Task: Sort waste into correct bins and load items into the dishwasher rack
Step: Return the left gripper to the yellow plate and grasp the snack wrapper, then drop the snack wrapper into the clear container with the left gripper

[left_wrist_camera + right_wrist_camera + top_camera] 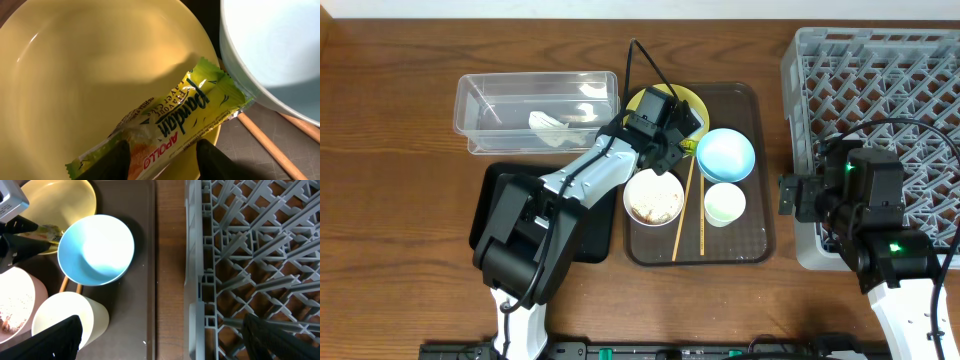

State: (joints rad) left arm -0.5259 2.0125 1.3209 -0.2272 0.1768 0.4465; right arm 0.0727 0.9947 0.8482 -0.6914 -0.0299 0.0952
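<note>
The left gripper stood part-open, its 2 fingers astride the lower end of the wrapper lying on the yellow plate at the brown tray's 11 o'clock corner, while the right gripper hung wide open and empty over the dishwasher rack's 8 o'clock edge

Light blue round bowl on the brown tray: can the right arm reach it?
Probably yes. The right gripper hangs open near the light blue round bowl, with nothing between them; only the left gripper works close by, over the yellow round plate.
</note>
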